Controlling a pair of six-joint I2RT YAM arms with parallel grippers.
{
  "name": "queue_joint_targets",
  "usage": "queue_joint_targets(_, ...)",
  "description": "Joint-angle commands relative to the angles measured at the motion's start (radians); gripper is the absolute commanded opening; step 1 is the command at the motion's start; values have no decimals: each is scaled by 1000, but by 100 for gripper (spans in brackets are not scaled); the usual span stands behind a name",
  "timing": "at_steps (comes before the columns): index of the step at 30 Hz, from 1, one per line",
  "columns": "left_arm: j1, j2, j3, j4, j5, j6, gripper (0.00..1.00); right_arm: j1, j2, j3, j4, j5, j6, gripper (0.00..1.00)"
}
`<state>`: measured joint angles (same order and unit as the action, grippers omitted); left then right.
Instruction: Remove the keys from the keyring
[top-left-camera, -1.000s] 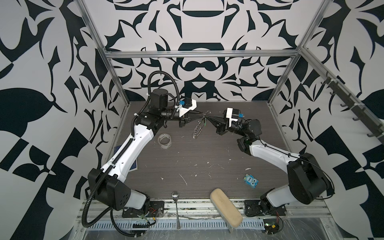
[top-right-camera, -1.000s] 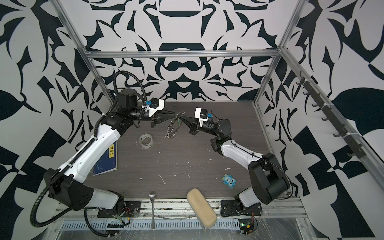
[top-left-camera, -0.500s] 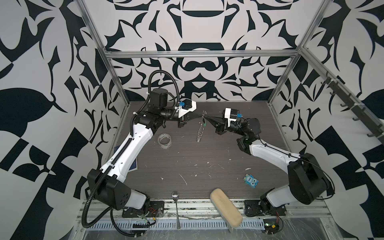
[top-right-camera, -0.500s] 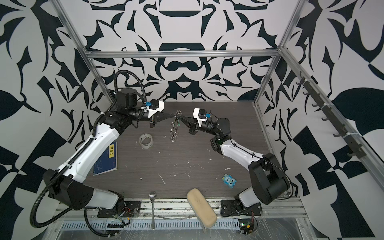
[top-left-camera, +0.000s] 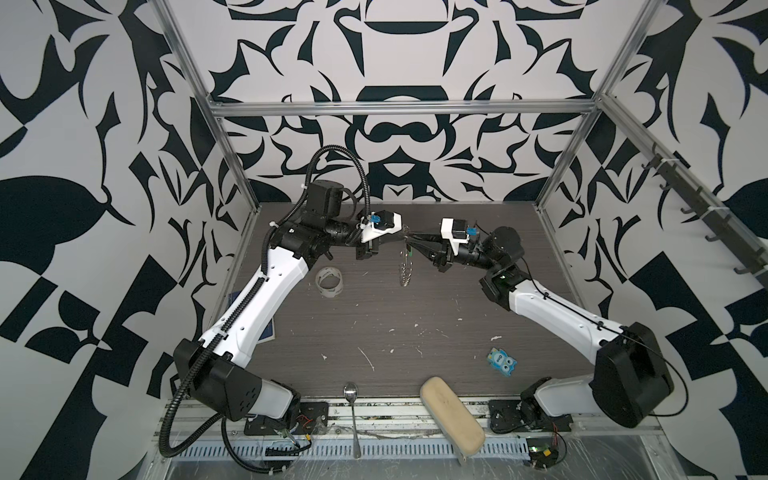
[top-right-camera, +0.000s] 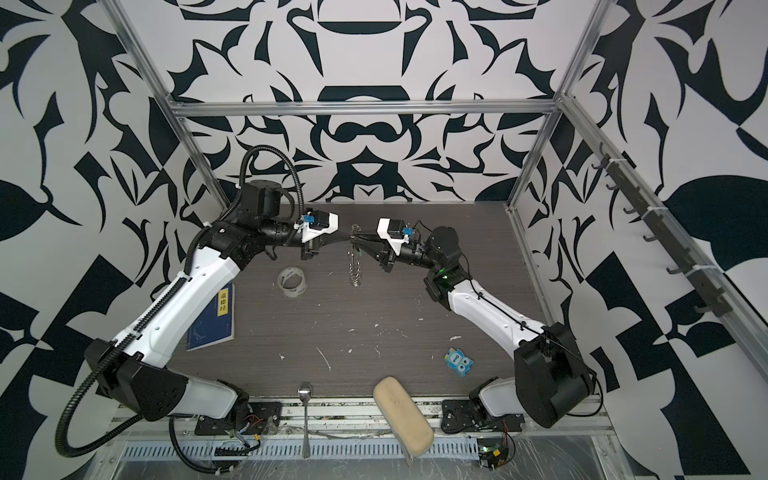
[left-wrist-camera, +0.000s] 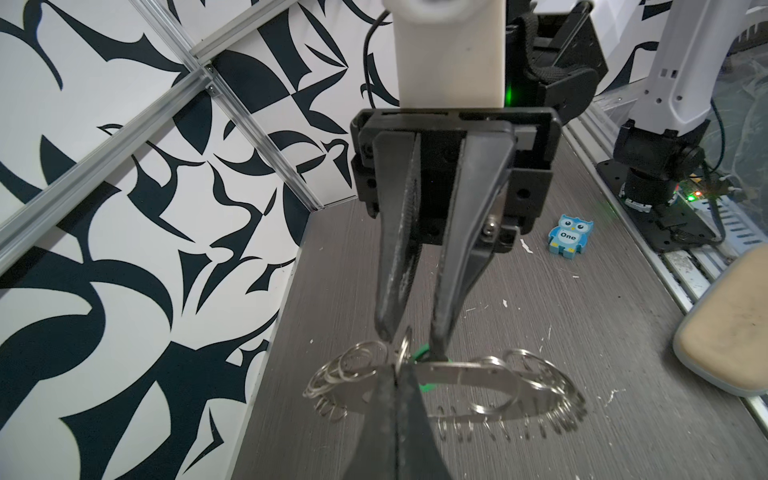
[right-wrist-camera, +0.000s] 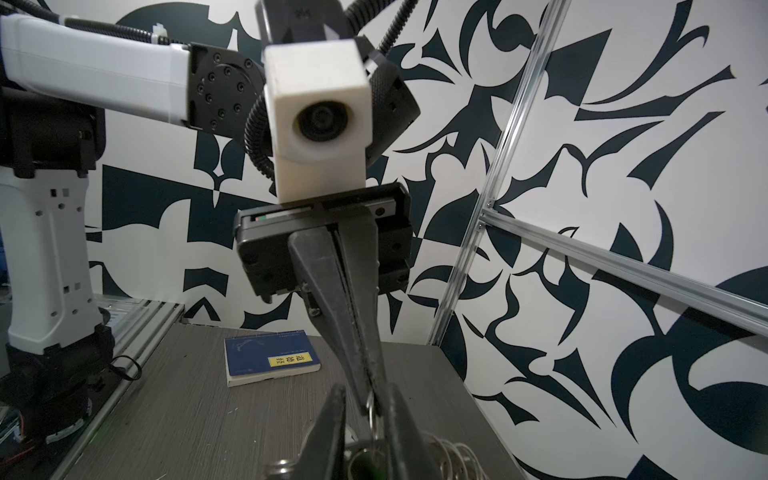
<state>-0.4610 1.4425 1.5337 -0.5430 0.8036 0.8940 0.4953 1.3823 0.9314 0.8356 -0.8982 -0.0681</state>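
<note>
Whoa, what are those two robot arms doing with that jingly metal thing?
They're trying to get a green key off a big keyring. The left gripper is pinched shut on the keyring, holding it up over the table. The right gripper faces it, jaws a little apart, with its tips right by the green key.

Blue owl (left-wrist-camera: 570, 233) reads "One"; yellow label (top-right-camera: 223, 302) on book (top-right-camera: 210, 328) bears Chinese characters.

My arms have white shells and black joints. The left arm (top-left-camera: 259, 311) carries a black ribbed hose (top-left-camera: 332, 147); the right arm (top-left-camera: 552, 309) shows a green light (top-left-camera: 502, 275) on a black joint. White camera blocks (top-left-camera: 386, 225) bear blue plugs (top-left-camera: 375, 219).
</note>
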Motion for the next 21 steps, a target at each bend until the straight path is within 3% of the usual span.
queue_joint_targets(1,-5,-1,41,-37,9,30,0,5,-8,52,-33,-15,-33,20)
queue_joint_targets(10,-14,11,66,-79,1,56,0,6,3,78,-88,-37,-59,9)
queue_joint_targets(12,-15,13,65,-79,10,55,0,6,4,85,-102,-46,-60,0)
queue_joint_targets(15,-13,15,61,-65,23,30,0,6,-2,77,-84,-47,-54,0)
queue_joint_targets(18,10,-5,18,27,74,-49,15,-5,-5,43,56,-36,30,0)
queue_joint_targets(21,41,-38,-44,192,172,-181,18,-27,23,17,265,-29,180,0)
